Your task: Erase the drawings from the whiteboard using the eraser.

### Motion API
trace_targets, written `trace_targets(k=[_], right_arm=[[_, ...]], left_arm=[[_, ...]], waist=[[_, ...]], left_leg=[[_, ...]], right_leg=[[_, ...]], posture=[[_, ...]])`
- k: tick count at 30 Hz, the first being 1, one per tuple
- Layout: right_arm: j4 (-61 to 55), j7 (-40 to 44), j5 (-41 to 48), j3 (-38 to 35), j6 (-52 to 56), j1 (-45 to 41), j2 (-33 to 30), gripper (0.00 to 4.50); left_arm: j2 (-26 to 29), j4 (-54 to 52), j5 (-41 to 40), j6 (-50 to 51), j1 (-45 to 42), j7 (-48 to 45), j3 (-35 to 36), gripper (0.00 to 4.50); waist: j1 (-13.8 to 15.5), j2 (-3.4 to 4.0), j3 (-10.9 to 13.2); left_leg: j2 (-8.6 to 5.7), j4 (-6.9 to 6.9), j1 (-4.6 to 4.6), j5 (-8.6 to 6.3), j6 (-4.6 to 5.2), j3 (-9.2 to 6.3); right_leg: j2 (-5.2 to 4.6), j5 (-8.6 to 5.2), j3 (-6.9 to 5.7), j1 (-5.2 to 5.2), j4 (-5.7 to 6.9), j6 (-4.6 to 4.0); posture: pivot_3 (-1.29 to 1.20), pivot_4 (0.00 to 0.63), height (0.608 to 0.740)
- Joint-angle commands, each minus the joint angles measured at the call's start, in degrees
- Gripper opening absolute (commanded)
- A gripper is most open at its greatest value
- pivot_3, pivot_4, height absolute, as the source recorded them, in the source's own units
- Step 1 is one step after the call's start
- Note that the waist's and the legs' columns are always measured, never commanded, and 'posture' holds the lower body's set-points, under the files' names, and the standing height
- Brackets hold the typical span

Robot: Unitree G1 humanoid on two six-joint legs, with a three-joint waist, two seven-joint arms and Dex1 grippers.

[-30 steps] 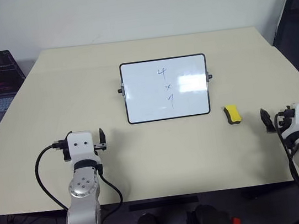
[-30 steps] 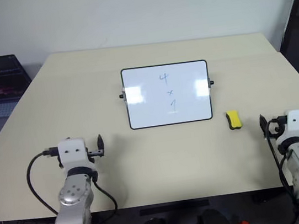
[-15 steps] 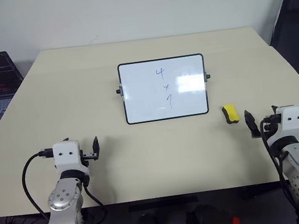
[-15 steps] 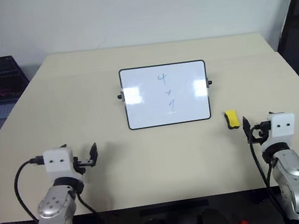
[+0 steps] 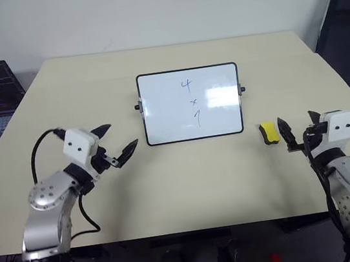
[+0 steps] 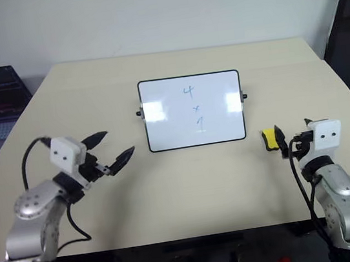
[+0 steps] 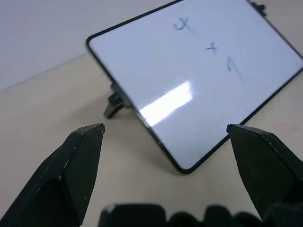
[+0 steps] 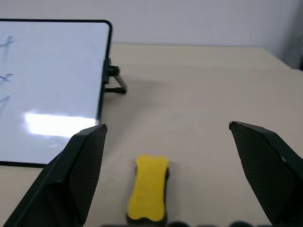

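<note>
Both arms have lifted and swung inward since 1 s ago: the left end effector (image 5: 116,142) now angles toward the whiteboard (image 5: 190,105), and the right end effector (image 5: 298,128) has closed in from the table (image 5: 78,92) edge to sit just behind the eraser (image 5: 268,132)

Left end effector: jaws spread wide, holding nothing, aimed at the board's near left corner, probably to brace the board during wiping

Right end effector: jaws at full spread, empty, straddling the line to the eraser; in the right wrist view the yellow block lies centred between the 2 fingers, long axis pointing away, which suits a grasp across its narrow sides

Eraser lies flat on the table, just right of the board's lower right corner, apart from it

Drawings (image 5: 191,102) untouched: "4", "x", "7" in 1 column at mid-board
</note>
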Motion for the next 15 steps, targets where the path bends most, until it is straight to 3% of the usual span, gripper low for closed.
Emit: trace_targets(k=[1, 8, 15], right_arm=[[-3.5, -1.7, 1.4, -0.4, 4.9, -1.7, -0.7, 4.48], [-7.7, -5.0, 4.1, 2.3, 20.4, -5.9, -1.2, 4.48], [-8.6, -11.0, 5.7, 0.0, 37.1, -12.3, 0.3, 4.48]], left_arm=[[2.3, -1.5, -2.3, 1.1, -4.3, -6.2, -3.0, 4.5], [3.0, -2.3, -4.3, 3.8, -13.4, -17.0, -11.2, 4.5], [0.3, 0.3, -3.8, 2.5, -18.3, -25.1, -18.5, 4.5]], waist=[[0.0, -0.02, 0.0], [0.0, -0.01, 0.0], [0.0, -0.01, 0.0]], left_leg=[[0.0, 0.0, -0.02, 0.0, 0.0, -0.01], [0.0, 0.01, -0.05, 0.0, 0.0, -0.03], [-0.04, 0.01, -0.11, 0.0, 0.01, -0.01]], right_leg=[[0.0, 0.0, 0.0, -0.03, 0.0, 0.0], [0.02, 0.0, 0.0, -0.05, 0.0, 0.0], [0.05, 0.0, -0.01, -0.12, 0.02, 0.0]], posture=[[0.0, 0.15, 0.74], [0.0, 0.15, 0.74], [0.0, 0.15, 0.74]])
